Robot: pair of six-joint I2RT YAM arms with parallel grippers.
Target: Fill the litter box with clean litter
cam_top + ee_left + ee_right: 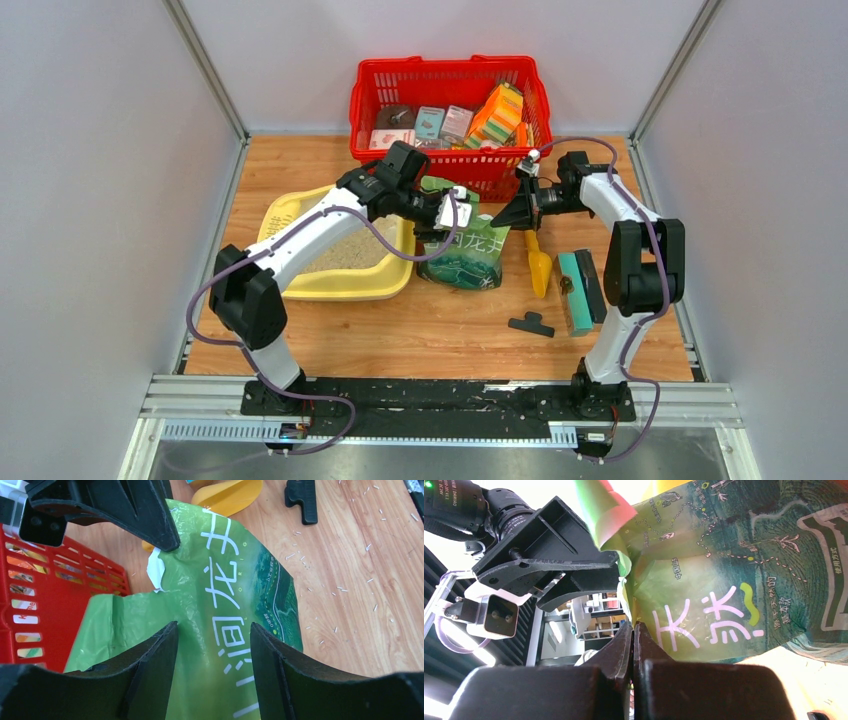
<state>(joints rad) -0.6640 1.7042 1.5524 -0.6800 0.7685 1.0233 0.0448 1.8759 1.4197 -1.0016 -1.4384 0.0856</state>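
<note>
The job is looking partly done. The litter box [345,290] is sitting on the left side of the counter [430,330], and a layer of clean litter [352,255] is showing inside it, though the left arm is crossing over the tray and hiding much of its floor, so how full it is I cannot tell. The green bag [468,255] is standing just to the right of the box, between the two arms and outside the tray, so more pouring appears to be what is left, and the bag would need to be lifted and tipped over the rim.

The left gripper [212,630] is reaching across the tray toward the top of the bag. Its jaws are standing moderately apart, with the flat printed face of the bag showing in the gap (whether the fingers are actually touching the plastic, the wrist view is not making clear). The right gripper [634,627] is coming in from the other side, its jaws pressed together to a thin line and seemingly pinching the bag's upper edge beside a torn white flap. In my judgement the right arm is the one holding the bag up.
</note>
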